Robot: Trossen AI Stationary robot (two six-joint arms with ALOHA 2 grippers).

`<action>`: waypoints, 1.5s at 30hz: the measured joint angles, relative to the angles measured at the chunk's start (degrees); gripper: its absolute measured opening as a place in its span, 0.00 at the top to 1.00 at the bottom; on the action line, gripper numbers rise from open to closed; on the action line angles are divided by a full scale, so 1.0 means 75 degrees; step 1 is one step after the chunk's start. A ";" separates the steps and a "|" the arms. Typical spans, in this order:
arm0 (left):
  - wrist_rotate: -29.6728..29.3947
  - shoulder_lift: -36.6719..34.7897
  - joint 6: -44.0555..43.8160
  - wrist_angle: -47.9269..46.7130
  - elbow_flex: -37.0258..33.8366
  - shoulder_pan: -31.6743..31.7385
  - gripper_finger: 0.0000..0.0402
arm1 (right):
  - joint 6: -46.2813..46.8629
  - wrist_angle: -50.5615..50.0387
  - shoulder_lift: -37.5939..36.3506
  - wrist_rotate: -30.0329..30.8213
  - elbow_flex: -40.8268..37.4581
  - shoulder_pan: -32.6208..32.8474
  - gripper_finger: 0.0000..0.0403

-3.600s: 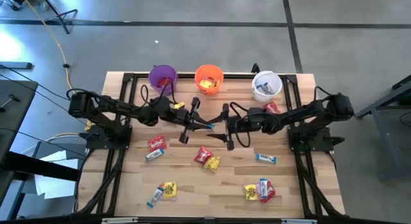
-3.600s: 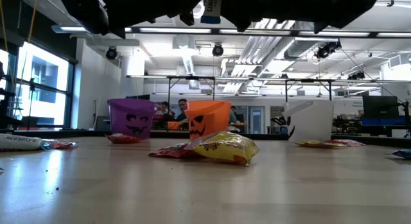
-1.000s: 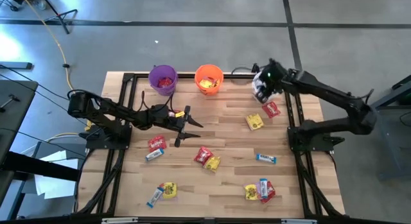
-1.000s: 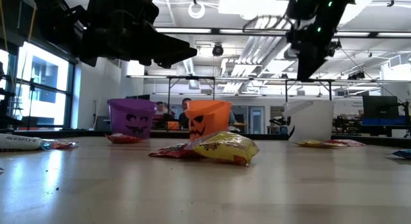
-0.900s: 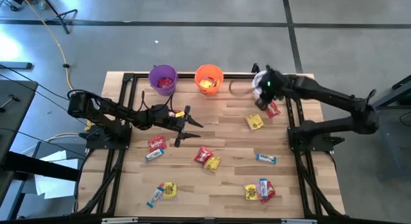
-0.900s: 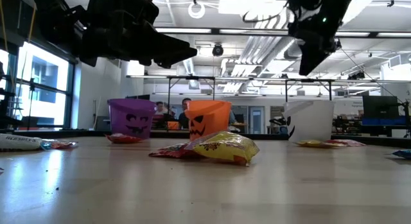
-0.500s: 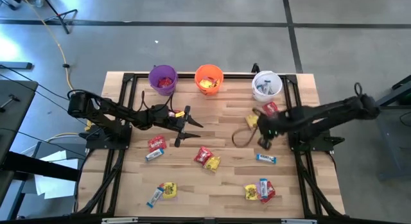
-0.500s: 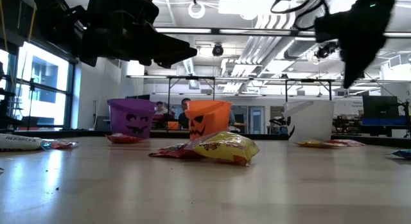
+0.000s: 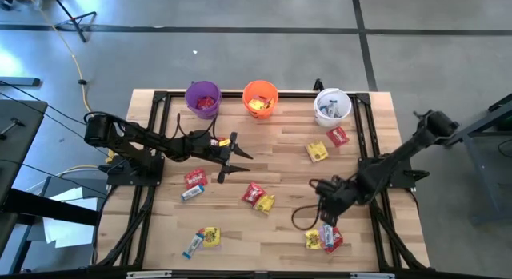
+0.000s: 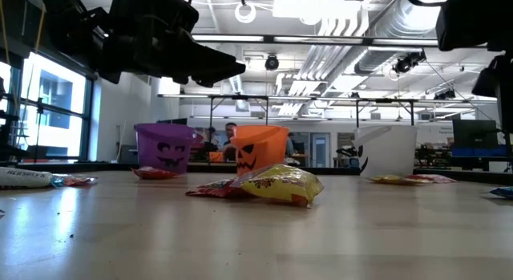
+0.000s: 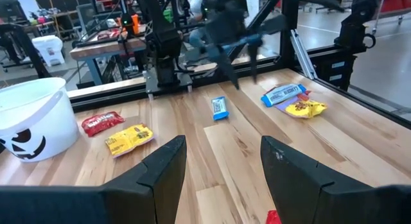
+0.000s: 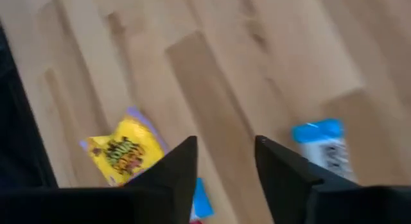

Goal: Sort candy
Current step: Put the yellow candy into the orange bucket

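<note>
High view: we see the whole worktop (image 9: 280, 147); purple bucket (image 9: 202, 97), orange bucket (image 9: 260, 97) and white bucket (image 9: 332, 105) stand in a row along the upper edge. Candy (image 9: 258, 197) lies scattered below them, from centre to lower right and lower left.
Low view: we get bucket faces, one red-and-yellow candy pile at frame centre and more candy to either side; the lower-right cluster does not show here.
Left wrist view: we pick out the white bucket at left, with red and yellow packets beside it and a blue bar farther off.
Right wrist view: a yellow packet and a blue-and-white bar on bare wood, close below.
Left gripper (image 9: 232, 158): left of centre in the high view, above the worktop; fingers spread apart, nothing between them.
Right gripper (image 9: 326, 213): lower right, just above the candy cluster there; fingers parted with a gap, holding nothing, touching nothing we can see.
</note>
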 joint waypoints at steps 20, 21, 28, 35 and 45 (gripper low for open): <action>0.0000 0.0000 -0.0001 -0.0310 0.0003 0.0000 0.53 | -0.0421 0.0074 0.4232 -0.1558 0.2769 0.0306 0.47; 0.0000 0.0000 -0.0002 -0.0313 0.0003 0.0000 0.53 | -0.0383 -0.0168 0.4380 -0.1602 0.2926 0.0286 0.47; -0.0039 0.0000 -0.0001 -0.0421 0.0003 0.0000 0.54 | -0.0508 -0.0741 0.4855 -0.1930 0.3467 0.0103 0.55; -0.0402 -0.0005 0.0063 -0.0557 -0.0092 -0.0003 0.61 | -0.1043 -0.0966 0.4854 -0.1971 0.3454 -0.0091 0.91; -0.0990 -0.0006 -0.0192 0.1818 -0.1581 0.0000 0.73 | -0.3525 -0.1107 0.4026 0.0355 0.3439 -0.0994 0.97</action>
